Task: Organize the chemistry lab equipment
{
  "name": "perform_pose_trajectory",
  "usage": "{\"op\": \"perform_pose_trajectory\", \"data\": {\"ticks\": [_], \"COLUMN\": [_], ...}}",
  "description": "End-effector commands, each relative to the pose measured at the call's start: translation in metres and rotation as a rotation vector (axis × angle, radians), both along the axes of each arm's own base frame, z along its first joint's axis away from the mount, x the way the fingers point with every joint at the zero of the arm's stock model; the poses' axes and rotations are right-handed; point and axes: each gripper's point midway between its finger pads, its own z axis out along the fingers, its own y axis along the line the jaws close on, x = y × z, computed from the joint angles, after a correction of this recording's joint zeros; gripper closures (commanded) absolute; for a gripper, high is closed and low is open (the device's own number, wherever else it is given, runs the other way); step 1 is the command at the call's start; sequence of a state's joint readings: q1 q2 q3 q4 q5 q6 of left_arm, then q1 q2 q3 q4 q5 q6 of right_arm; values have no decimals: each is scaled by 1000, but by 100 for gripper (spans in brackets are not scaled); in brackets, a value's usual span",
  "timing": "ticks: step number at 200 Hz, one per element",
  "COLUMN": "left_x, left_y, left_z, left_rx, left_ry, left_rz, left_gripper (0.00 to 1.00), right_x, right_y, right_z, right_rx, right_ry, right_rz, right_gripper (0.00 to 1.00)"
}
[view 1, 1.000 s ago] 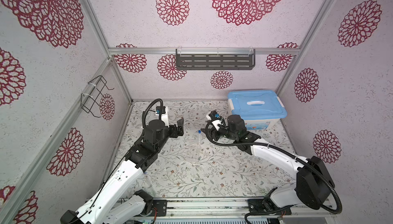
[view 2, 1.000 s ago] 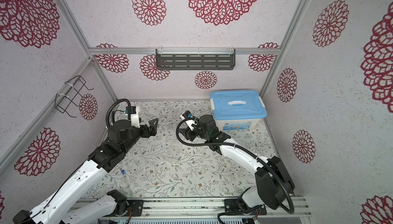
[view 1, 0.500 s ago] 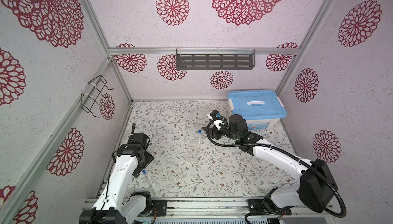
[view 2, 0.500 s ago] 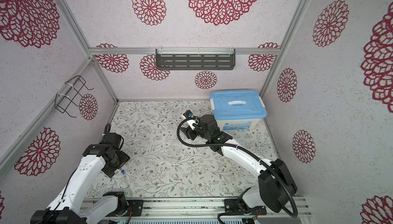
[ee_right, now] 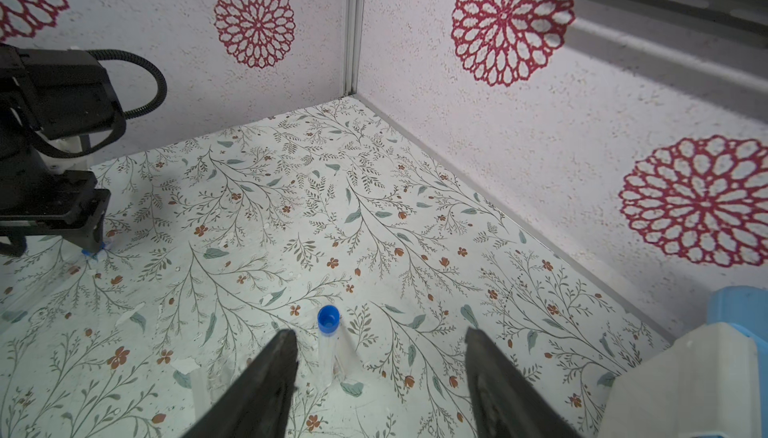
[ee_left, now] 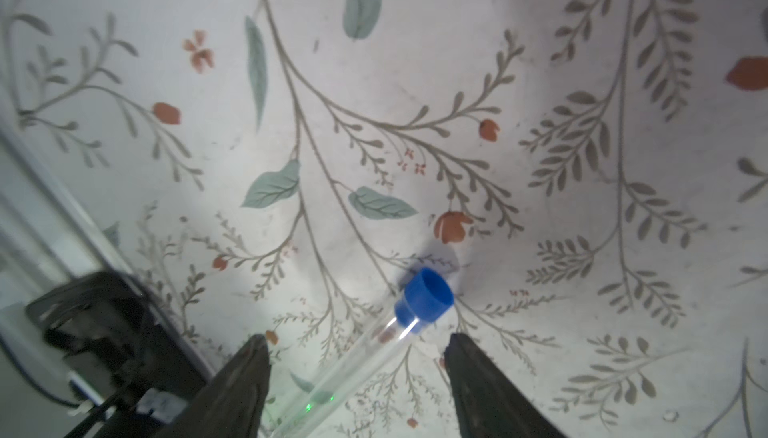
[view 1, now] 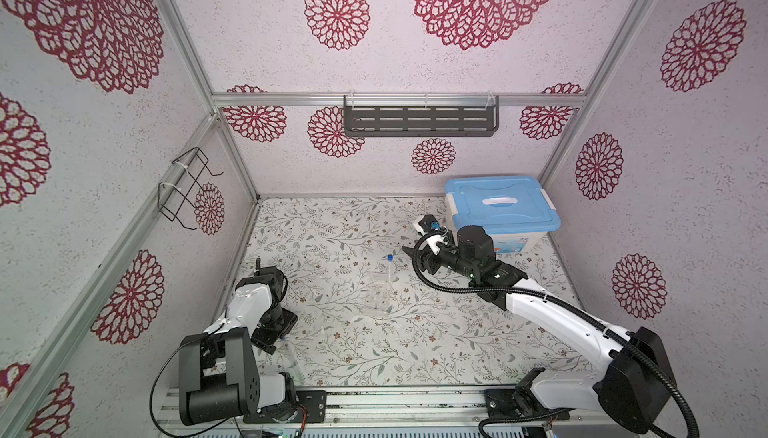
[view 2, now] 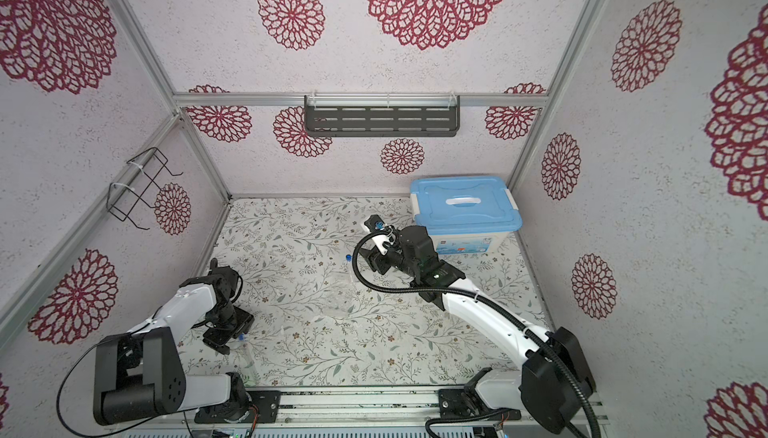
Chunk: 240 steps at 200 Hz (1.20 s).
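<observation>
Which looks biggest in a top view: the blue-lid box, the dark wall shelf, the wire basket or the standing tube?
1. The blue-lid box looks largest.
2. The dark wall shelf and the wire basket look about alike, so I won't rank them.
3. The standing tube looks smallest by far.

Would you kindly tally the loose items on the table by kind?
Slim clear tubes with blue caps: 2 (upright tube, lying tube)
Small clear plastic tube rack: 1
White plastic box with blue lid: 1
Total: 4 that I can make out
</observation>
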State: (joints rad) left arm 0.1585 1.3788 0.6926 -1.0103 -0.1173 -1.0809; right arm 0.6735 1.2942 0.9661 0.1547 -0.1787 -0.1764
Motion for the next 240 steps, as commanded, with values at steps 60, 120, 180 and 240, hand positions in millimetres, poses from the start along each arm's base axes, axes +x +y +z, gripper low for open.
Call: {"op": "perform_pose_trajectory", "data": {"ticks": [60,120,180,240], "left_x": [22,22,23,43], "left_y": [-23,-26,-27,-29], "left_z": [-19,-11,-8,18], "left_rx": [-111,-111,-121,-134], "left_ry": [-116,-143,-123,-221], "left_rz": [3,0,-24,-52], "left_gripper": [59,70,78,83], "right_x": [-4,-1,-2,-2], "right_y": [-3,3,9,6], "right_z": [24,26,28,29], "right_rx": [66,131,140,250], "right_ry": [-34,-18,5,100], "right_rz": [-12,-8,17,2], "right_gripper": [33,33,33,18]}}
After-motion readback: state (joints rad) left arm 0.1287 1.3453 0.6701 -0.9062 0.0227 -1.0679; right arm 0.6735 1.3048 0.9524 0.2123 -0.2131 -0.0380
